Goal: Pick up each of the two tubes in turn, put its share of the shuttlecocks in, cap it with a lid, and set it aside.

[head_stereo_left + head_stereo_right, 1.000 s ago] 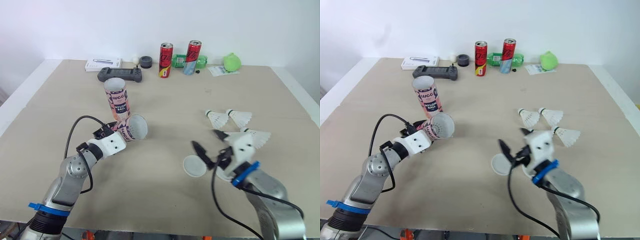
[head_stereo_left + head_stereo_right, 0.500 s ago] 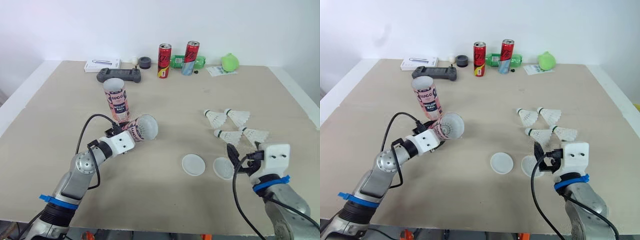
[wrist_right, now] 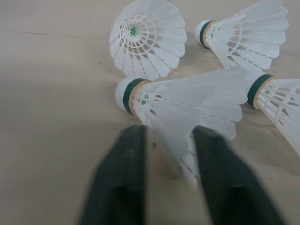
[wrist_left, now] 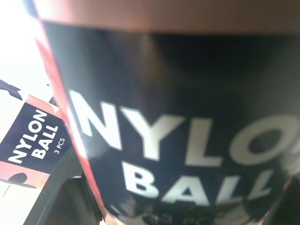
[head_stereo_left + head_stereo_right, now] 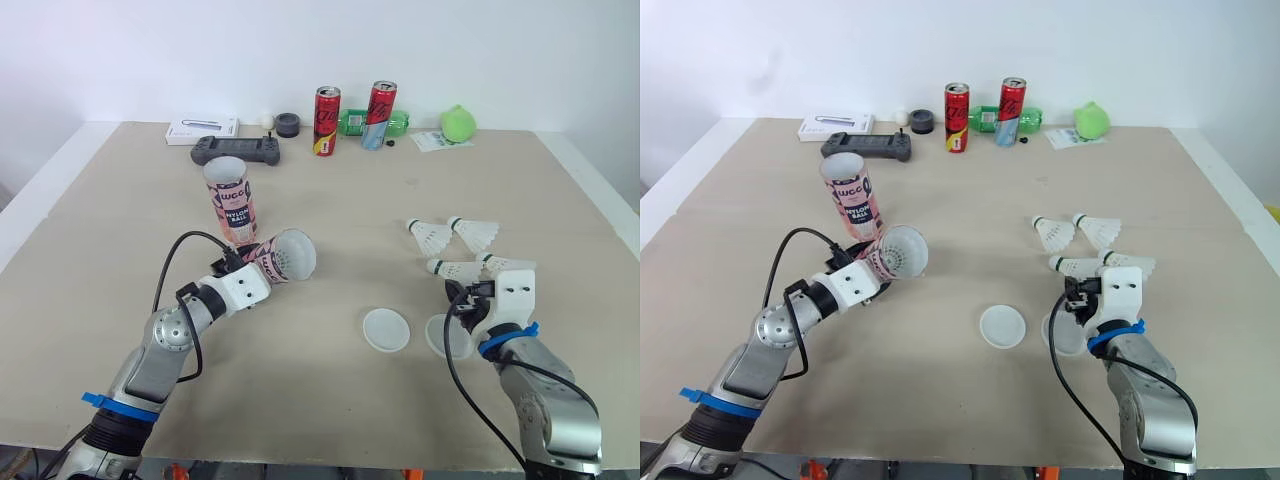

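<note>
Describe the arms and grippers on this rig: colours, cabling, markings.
Both arms are silver-grey metal links with rounded joints. Each ends in a white boxy housing carrying the left gripper or right gripper, each with two flat black fingers. A black cable loops loosely along each forearm to the housing. A blue band rings each arm.

held tube (image 4: 178, 93) blurred, cropped, one shuttlecock (image 3: 281, 101) cut off
</note>
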You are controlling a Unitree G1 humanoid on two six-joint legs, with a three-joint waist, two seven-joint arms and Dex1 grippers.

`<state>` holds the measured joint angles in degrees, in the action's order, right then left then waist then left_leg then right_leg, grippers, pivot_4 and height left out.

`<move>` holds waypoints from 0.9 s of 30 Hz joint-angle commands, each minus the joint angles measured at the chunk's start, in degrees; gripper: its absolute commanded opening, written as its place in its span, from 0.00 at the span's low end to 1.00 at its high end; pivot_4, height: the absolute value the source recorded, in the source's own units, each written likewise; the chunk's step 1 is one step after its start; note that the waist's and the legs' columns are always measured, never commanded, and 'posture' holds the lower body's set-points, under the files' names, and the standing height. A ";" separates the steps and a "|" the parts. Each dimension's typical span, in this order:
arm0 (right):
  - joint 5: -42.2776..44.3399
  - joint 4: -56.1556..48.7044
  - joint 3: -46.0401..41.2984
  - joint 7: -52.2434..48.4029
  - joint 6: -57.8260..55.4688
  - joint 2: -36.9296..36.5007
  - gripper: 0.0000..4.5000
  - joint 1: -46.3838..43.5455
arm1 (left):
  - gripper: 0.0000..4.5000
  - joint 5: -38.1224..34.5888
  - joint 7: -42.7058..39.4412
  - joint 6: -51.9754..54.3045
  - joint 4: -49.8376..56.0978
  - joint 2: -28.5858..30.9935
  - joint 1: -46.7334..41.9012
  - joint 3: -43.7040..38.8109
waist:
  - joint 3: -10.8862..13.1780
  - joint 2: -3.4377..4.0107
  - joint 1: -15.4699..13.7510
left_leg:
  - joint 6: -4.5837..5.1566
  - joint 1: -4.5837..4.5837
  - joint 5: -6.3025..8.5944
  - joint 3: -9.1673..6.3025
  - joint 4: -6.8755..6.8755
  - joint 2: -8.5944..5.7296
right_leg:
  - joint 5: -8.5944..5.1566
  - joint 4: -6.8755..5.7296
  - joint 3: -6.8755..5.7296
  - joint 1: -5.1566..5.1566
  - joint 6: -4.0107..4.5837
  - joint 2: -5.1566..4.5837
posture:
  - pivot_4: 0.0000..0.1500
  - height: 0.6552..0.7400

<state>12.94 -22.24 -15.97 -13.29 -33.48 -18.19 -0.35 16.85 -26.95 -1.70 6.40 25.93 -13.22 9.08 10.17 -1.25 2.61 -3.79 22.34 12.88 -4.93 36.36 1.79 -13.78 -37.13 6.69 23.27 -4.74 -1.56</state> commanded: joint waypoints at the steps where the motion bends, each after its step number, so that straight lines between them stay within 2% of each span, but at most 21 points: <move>1: -0.12 -1.37 -0.27 -0.27 1.20 -1.29 0.01 -0.32 | 0.71 -0.05 -0.21 0.01 0.79 0.20 1.24 0.77 | 0.00 0.00 0.00 | 0.00 0.00 0.00 0.00 0.00 0.00 | 0.00 0.00 0.00 0.00 0.01 0.01 | 1.00 1.00; 7: 4.52 -9.08 -0.41 -8.08 1.87 -6.20 0.01 1.02 | 0.71 -0.08 -0.31 0.44 0.74 0.19 0.81 0.94 | 0.00 0.01 0.00 | 0.00 0.01 0.00 0.00 -0.01 0.00 | -0.01 0.00 0.01 0.00 0.00 0.00 | 1.00 1.00; 10: 10.64 -16.01 0.22 -14.81 1.57 -10.44 0.01 -1.38 | 0.71 0.05 -0.45 0.65 0.16 0.12 0.13 1.22 | 0.01 0.05 0.03 | 0.01 0.00 0.00 0.00 -0.01 0.00 | 0.01 0.00 0.02 0.00 -0.04 0.01 | 1.00 1.00; 12: 10.82 -18.87 3.41 -18.39 1.01 -14.97 0.01 -4.37 | 0.71 0.41 -0.42 1.03 -0.40 0.01 -0.48 1.46 | 0.01 0.06 0.05 | 0.02 -0.02 -0.01 0.00 0.00 0.01 | 0.01 0.00 0.02 -0.01 -0.06 0.03 | 1.00 1.00; 16: 9.10 -19.91 11.94 -20.93 0.03 -19.38 0.01 -12.02 | 0.71 1.25 -0.16 2.37 -1.63 -0.19 -1.78 1.81 | 0.02 -0.10 -0.02 | 0.10 -0.06 -0.08 -0.03 0.04 0.02 | -0.02 0.01 -0.01 -0.05 0.01 0.05 | 1.00 1.00; 20: 6.29 -17.83 18.94 -23.09 1.70 -20.44 0.01 -17.45 | 0.71 1.33 -0.06 3.14 -2.14 -0.43 -3.00 2.34 | 0.02 -0.10 0.00 | 0.09 0.00 -0.10 -0.02 0.04 0.00 | 0.00 0.06 0.01 -0.04 0.01 0.02 | 1.00 1.00; 23: -1.22 -14.17 27.35 -24.86 6.27 -21.16 0.01 -21.33 | 0.71 1.19 -0.10 3.68 -1.47 -0.44 -3.23 2.38 | 0.03 -0.11 0.03 | 0.09 0.04 -0.10 -0.02 0.04 0.00 | 0.13 0.07 0.01 0.00 -0.21 0.03 | 1.00 1.00; 27: -3.28 -11.97 29.46 -25.18 9.11 -19.55 0.01 -22.76 | 0.71 1.14 -0.08 4.25 -0.64 -0.41 -2.89 2.51 | 0.03 -0.11 0.00 | 0.09 0.06 -0.09 -0.05 -0.01 0.01 | 0.09 0.07 -0.01 0.03 -0.17 0.04 | 1.00 1.00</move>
<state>10.73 -33.60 13.76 -38.44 -26.24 -38.00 -21.49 17.67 -26.78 1.74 5.32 25.51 -16.70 10.95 10.20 -1.36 2.61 -3.70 22.42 12.79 -4.97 36.35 1.80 -13.69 -37.05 6.68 23.30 -4.91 -1.53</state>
